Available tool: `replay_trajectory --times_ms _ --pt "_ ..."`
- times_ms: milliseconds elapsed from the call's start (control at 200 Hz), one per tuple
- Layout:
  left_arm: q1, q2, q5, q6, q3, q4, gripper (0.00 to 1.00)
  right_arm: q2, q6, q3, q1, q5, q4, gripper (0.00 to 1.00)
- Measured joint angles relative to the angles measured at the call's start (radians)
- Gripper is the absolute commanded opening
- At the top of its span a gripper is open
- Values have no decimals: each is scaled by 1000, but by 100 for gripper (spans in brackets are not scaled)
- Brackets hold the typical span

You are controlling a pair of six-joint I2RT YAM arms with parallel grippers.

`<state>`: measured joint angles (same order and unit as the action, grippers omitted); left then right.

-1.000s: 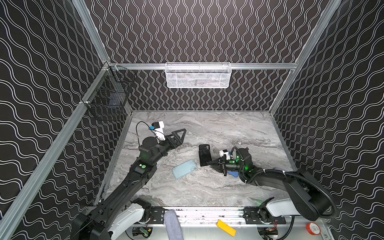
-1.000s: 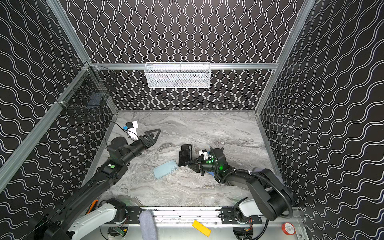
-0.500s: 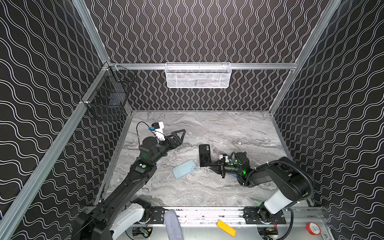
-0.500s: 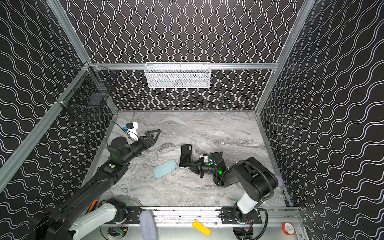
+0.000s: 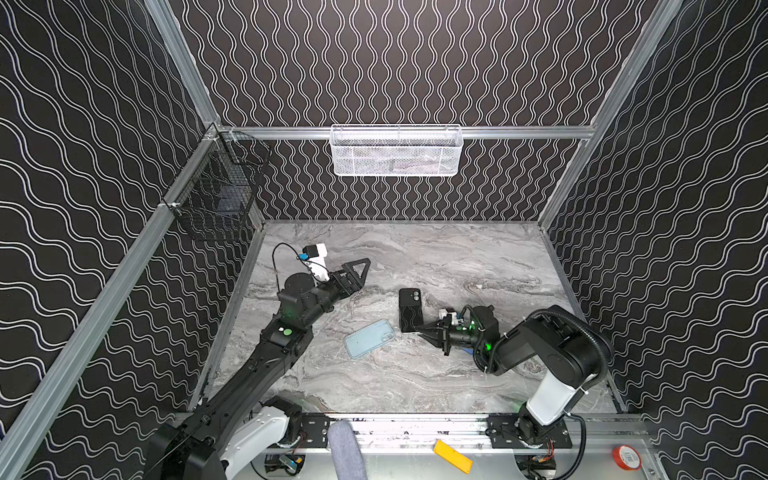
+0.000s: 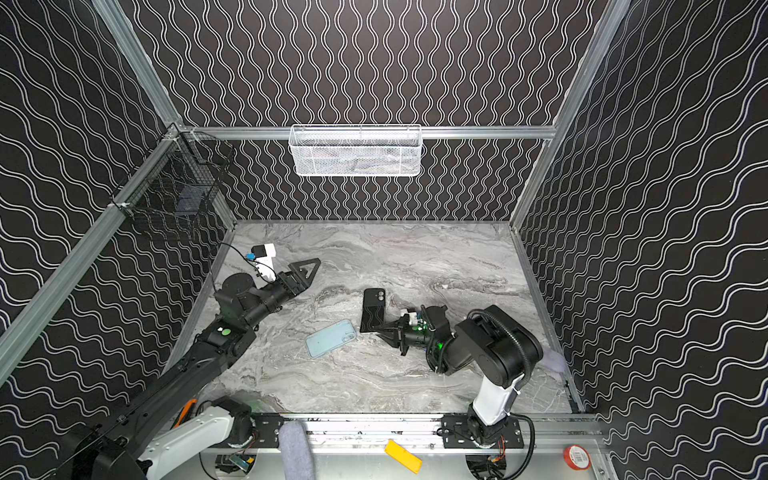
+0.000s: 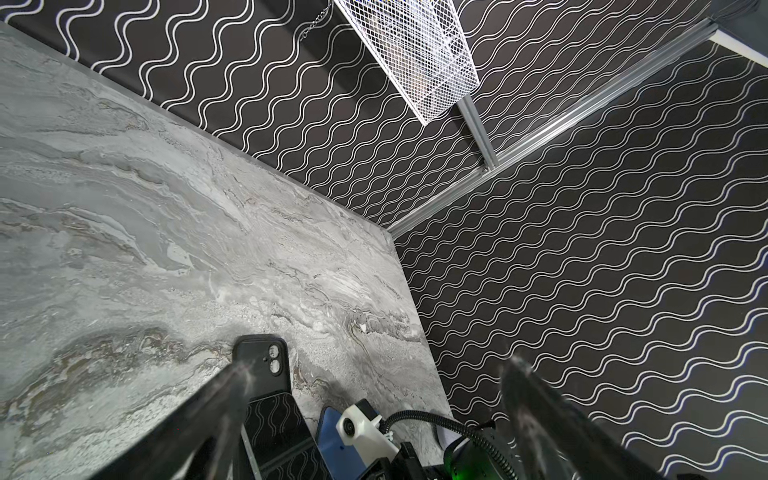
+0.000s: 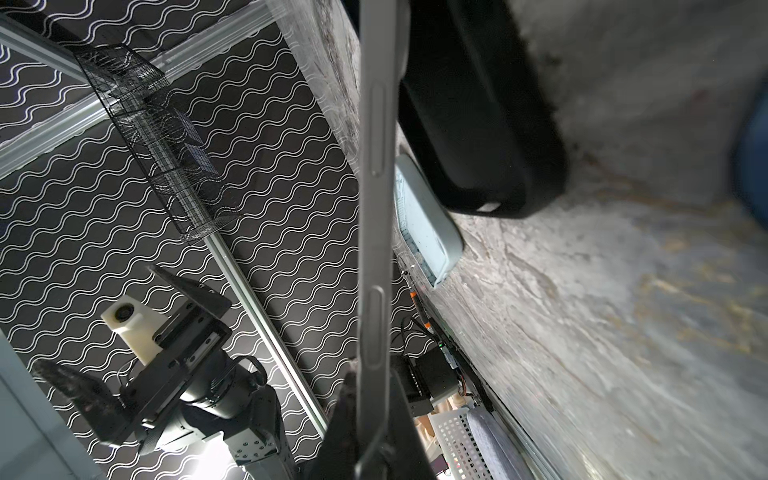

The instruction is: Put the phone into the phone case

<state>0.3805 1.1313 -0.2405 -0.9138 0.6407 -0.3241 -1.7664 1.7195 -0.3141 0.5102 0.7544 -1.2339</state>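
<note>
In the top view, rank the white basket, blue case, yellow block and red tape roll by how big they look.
1. white basket
2. blue case
3. yellow block and tape roll look alike, and both sit nearer the camera, so I won't rank them.

This is a robotics lab test cell. Black wall panels printed with white wavy lines [image 5: 395,62] close in a grey marble-patterned tabletop [image 5: 415,257] on three sides, framed by bare aluminium rails [image 5: 519,132]. A white mesh basket [image 5: 397,151] hangs on the rear rail and a black wire basket [image 5: 216,199] on the left rail, near the rear left corner. The black-and-white left arm [image 5: 282,340] and the black-and-white right arm [image 5: 552,353] are mounted on a metal base rail [image 5: 415,428] along the tabletop's front edge.
</note>
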Motion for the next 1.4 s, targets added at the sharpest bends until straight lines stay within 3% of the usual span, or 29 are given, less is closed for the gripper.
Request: replay_trajectory --times_ms 355,501,811,951,1181,1336,1401 --pt "-3 113 -3 2 106 3 92 -42 -13 14 -14 17 -66 0" --pt "-4 309 -11 3 237 -19 95 -61 -22 14 -15 19 -87 0" --pt "-3 829 -148 26 620 -35 98 -169 -25 39 -15 18 -254 0" --pt "21 964 -154 66 769 35 98 -230 -6 50 -15 15 -362 0" --pt "118 1170 -143 150 974 165 98 -242 -4 55 -15 14 -370 0" --pt "134 1248 -128 153 992 216 84 -233 -3 59 -16 10 -369 0" --pt "133 1263 -126 153 992 234 98 -233 -3 59 -17 10 -369 0"
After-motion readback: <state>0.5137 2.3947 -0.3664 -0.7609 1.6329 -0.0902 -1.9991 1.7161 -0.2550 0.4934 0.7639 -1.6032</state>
